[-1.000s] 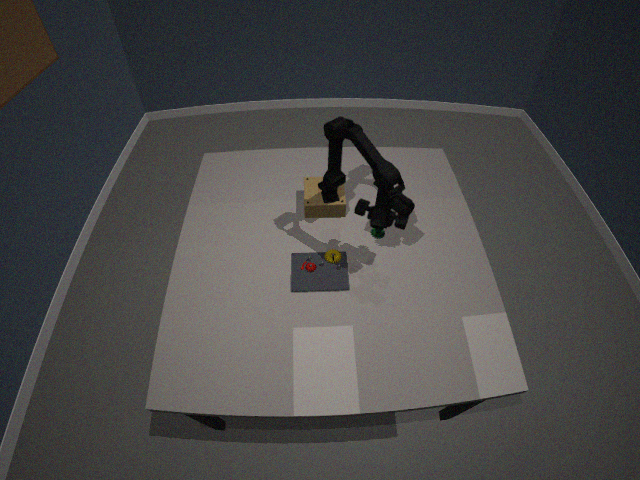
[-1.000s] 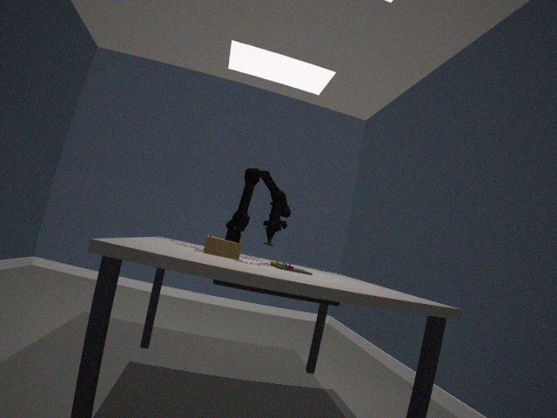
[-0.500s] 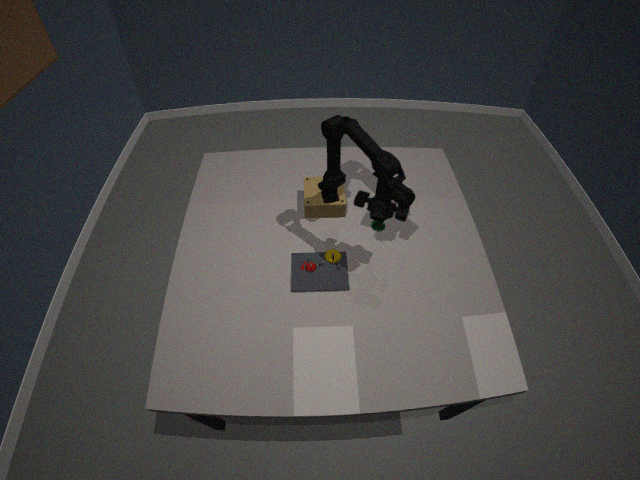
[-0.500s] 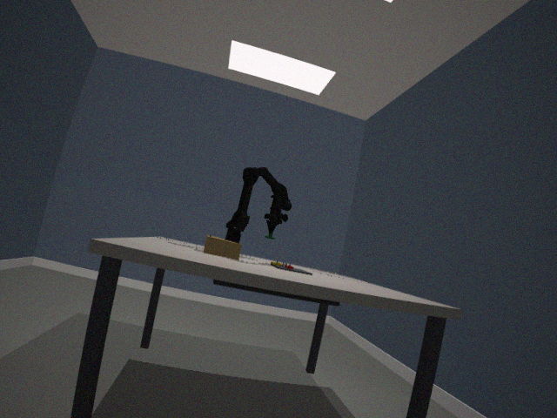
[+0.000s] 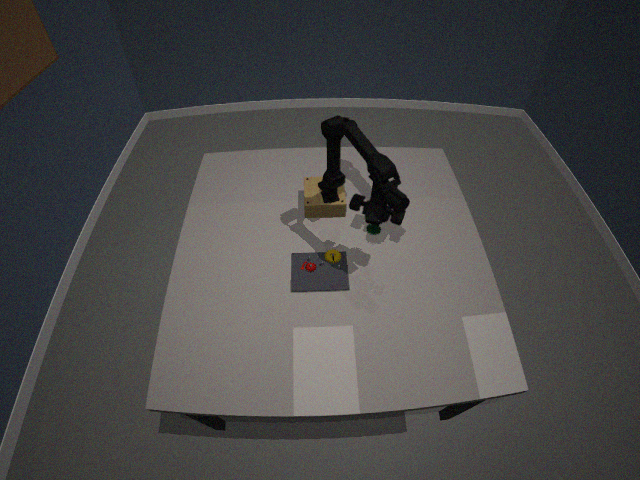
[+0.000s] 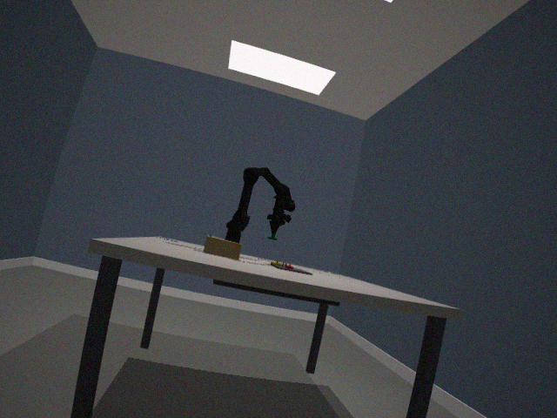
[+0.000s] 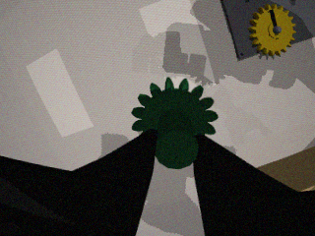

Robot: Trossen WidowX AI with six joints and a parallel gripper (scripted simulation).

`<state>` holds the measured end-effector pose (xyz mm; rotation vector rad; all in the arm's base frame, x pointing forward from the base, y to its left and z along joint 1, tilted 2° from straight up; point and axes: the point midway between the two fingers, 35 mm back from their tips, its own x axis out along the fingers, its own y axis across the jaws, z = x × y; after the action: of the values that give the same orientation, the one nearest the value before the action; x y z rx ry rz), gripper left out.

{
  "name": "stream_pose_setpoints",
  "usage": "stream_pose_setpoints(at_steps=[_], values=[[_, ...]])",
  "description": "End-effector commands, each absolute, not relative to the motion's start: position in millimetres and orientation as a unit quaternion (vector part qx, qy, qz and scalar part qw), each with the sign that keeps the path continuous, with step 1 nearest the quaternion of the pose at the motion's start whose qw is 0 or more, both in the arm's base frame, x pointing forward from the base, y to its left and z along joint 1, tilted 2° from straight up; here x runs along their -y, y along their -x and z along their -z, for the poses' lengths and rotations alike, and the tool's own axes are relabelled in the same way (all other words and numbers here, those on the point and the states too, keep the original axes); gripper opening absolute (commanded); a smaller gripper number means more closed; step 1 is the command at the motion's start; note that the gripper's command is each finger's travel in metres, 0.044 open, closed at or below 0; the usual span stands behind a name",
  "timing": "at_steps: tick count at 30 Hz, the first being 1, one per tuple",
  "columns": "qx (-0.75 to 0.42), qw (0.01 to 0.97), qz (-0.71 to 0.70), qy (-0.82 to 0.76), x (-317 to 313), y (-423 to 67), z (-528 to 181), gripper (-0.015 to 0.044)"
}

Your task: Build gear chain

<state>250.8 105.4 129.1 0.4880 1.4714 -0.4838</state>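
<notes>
My gripper [image 7: 175, 140] is shut on the hub of a green gear [image 5: 373, 228] [image 6: 271, 238] [image 7: 172, 105] and holds it in the air above the table, off the board's back right corner in the top view. The grey board [image 5: 320, 281] [image 7: 238, 29] lies on the table. The yellow gear [image 5: 330, 255] [image 7: 270, 39] with a black stripe is at the board's back right edge. The red gear [image 5: 310, 267] [image 6: 289, 266] is left of it, with the red arrow [image 5: 303, 265] beside it. Small pegs show near both gears; their number is hard to tell. No other loose gear is seen.
The arm's wooden base block [image 5: 325, 209] [image 6: 222, 247] stands on the table [image 5: 232, 310] [image 6: 359, 290] behind the board. The arm's shadow falls across the board's back right part. Bright light patches lie on the table in front.
</notes>
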Motion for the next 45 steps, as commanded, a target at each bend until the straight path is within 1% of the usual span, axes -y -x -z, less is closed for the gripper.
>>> stream_pose_setpoints(at_steps=[1,45], values=[[-0.658,0.688,0.215,-0.219,-98.3,-255.3,-126.0,0.0000],[-0.658,0.684,0.223,-0.222,-12.4,-282.1,-95.5,0.0000]])
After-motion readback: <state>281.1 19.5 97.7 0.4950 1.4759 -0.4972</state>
